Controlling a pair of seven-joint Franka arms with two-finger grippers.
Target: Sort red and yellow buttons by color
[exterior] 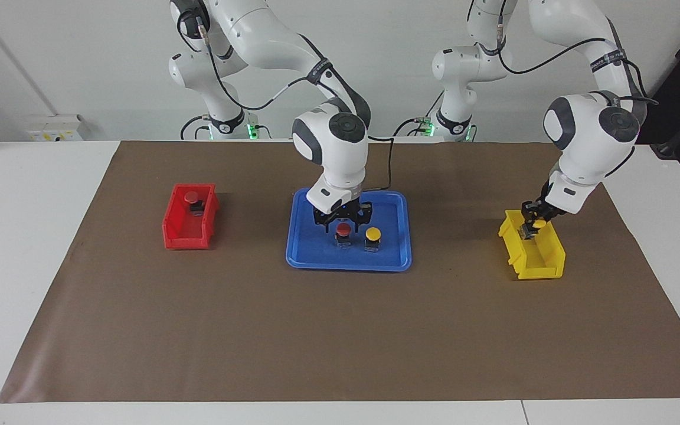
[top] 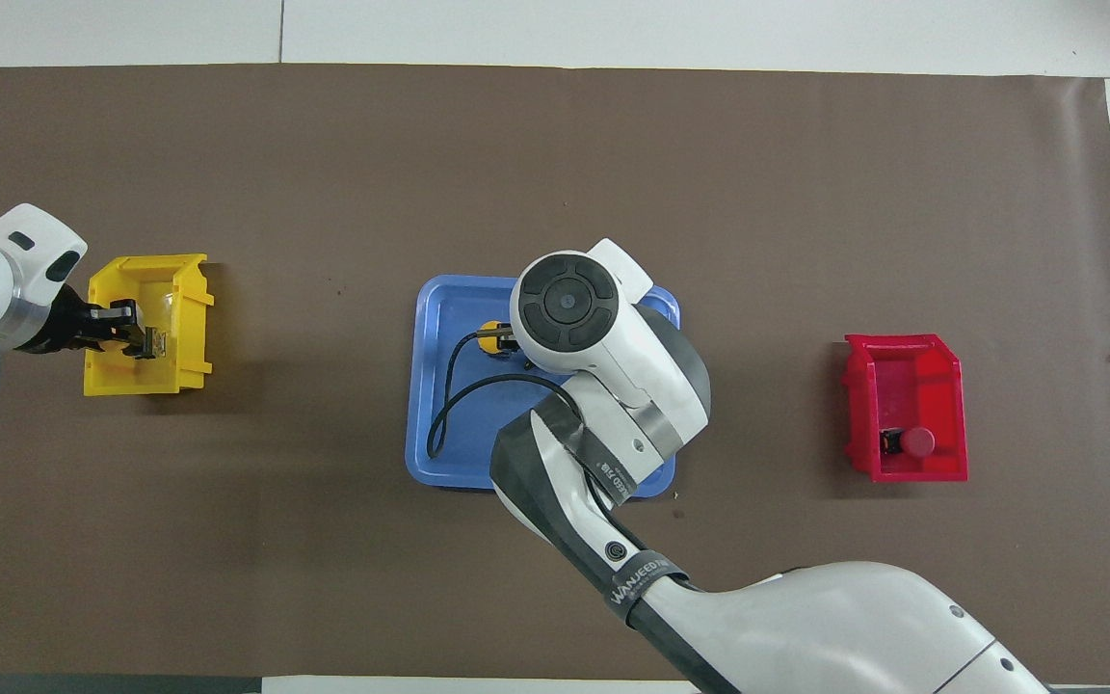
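A red button (exterior: 343,229) and a yellow button (exterior: 373,235) stand side by side in the blue tray (exterior: 346,262). My right gripper (exterior: 343,224) is low over the red one, open, with a finger on each side of its cap. The overhead view hides this under the arm's wrist, and only the tray's yellow button (top: 488,338) peeks out. My left gripper (exterior: 532,217) is shut on another yellow button (exterior: 539,224), held down inside the yellow bin (exterior: 538,265). A second red button (exterior: 192,198) lies in the red bin (exterior: 177,233).
The blue tray (top: 439,424) sits mid-table on a brown mat. The red bin (top: 902,359) is toward the right arm's end and the yellow bin (top: 145,381) toward the left arm's end. Bare mat lies between them and farther from the robots.
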